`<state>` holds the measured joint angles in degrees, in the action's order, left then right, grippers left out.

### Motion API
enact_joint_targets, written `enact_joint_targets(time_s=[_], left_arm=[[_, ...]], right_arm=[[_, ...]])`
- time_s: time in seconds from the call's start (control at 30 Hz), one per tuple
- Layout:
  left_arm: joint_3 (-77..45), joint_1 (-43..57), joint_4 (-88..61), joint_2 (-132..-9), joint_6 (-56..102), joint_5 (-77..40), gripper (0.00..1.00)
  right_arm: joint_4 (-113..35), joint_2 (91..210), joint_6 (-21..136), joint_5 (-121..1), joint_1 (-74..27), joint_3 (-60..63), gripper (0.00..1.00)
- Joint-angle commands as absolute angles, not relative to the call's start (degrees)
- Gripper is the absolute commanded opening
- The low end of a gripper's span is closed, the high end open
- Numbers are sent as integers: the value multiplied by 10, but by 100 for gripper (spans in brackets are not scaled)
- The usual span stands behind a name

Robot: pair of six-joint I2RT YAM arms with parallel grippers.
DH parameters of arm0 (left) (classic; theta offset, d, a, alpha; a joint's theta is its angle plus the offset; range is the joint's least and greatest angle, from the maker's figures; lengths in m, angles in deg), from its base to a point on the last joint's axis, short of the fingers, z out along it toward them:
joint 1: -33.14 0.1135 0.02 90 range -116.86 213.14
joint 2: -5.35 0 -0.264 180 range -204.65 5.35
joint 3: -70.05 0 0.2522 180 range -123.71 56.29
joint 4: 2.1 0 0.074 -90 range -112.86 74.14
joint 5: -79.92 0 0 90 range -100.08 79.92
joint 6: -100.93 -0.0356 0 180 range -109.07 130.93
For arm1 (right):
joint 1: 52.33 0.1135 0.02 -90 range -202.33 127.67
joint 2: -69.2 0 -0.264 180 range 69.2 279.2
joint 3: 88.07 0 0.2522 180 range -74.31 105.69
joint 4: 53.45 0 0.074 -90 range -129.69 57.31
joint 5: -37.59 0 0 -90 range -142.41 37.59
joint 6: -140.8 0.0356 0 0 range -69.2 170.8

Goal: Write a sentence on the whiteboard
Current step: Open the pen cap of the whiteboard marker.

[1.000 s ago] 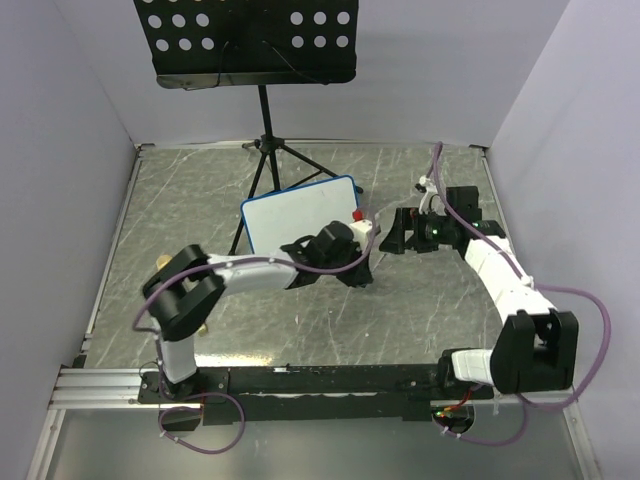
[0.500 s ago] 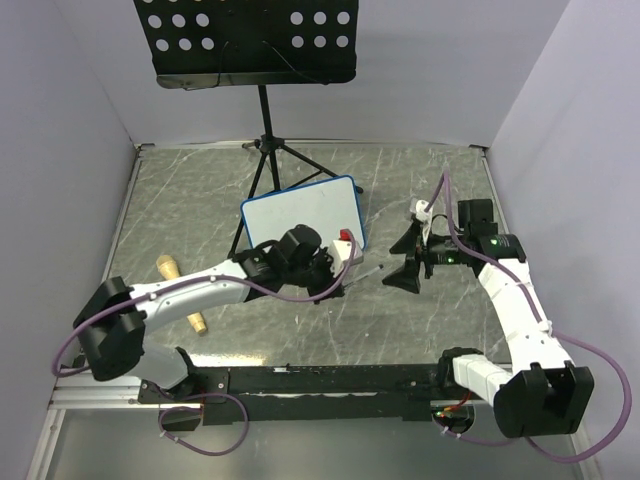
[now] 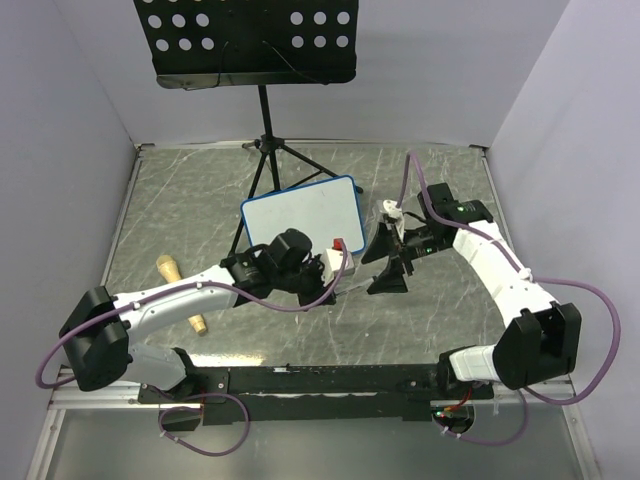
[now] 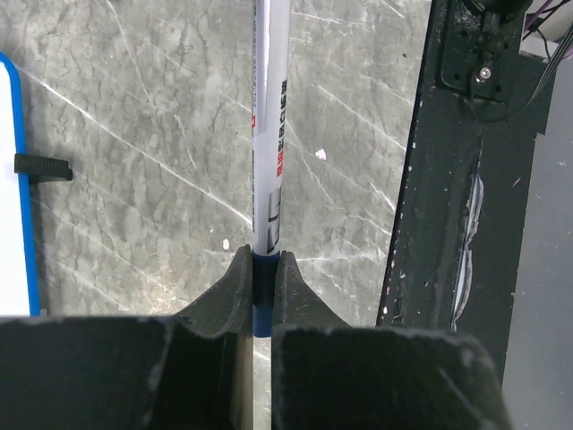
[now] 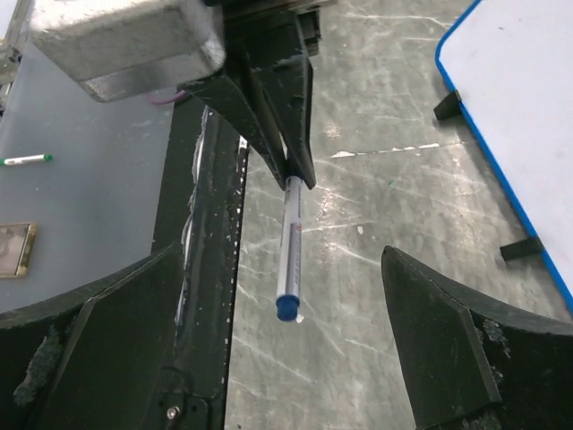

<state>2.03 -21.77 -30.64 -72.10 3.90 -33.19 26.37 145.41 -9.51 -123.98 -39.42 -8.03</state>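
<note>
The left hand (image 4: 262,269) clenches a marker (image 4: 269,134), its free end pointing straight ahead between the right hand's (image 3: 388,268) spread-open fingers.

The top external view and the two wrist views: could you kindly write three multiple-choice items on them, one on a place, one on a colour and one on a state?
1. Where is the marker?
A. in the left hand
B. lying on the table
C. on the music stand

2. What colour is the frame of the whiteboard?
A. red
B. blue
C. green

3. How is the right hand?
A. shut on the marker
B. shut on the whiteboard
C. open

Answers: 1 A, the left hand's fingers pinch the barrel; 2 B, a blue rim runs around the white board; 3 C, its fingers stand wide apart, clear of the marker.
</note>
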Motion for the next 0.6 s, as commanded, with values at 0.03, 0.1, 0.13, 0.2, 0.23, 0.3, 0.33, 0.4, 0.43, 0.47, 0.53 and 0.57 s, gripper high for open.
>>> enact_joint_targets(time_s=[0.03, 0.1, 0.13, 0.2, 0.23, 0.3, 0.33, 0.4, 0.43, 0.47, 0.53, 0.57], left_arm=[[8, -202, -278, -712, 46, -369, 1], [14, -194, -264, -706, 59, -380, 1], [17, -192, -249, -704, 64, -385, 1], [29, -186, -230, -700, 78, -393, 1], [34, -185, -223, -697, 83, -397, 1], [47, -183, -202, -694, 95, -400, 1], [50, -182, -194, -692, 100, -401, 1], [64, -180, -172, -687, 106, -402, 1], [72, -179, -166, -686, 106, -402, 1], [76, -179, -163, -684, 128, -401, 1], [85, -177, -141, -678, 137, -401, 1], [88, -176, -133, -675, 140, -402, 1]], right_arm=[[218, 1429, -94, -1238, -371, -101, 93], [205, 1429, -91, -1240, -362, -112, 89], [200, 1431, -88, -1243, -361, -114, 87], [191, 1439, -82, -1252, -355, -114, 83], [191, 1442, -81, -1255, -355, -112, 81], [195, 1450, -81, -1268, -355, -102, 77], [199, 1453, -81, -1275, -355, -99, 75], [209, 1462, -87, -1285, -355, -90, 72], [217, 1465, -88, -1297, -354, -87, 70], [223, 1469, -91, -1301, -355, -84, 68], [235, 1479, -95, -1310, -355, -75, 63], [240, 1482, -98, -1312, -355, -73, 61]])
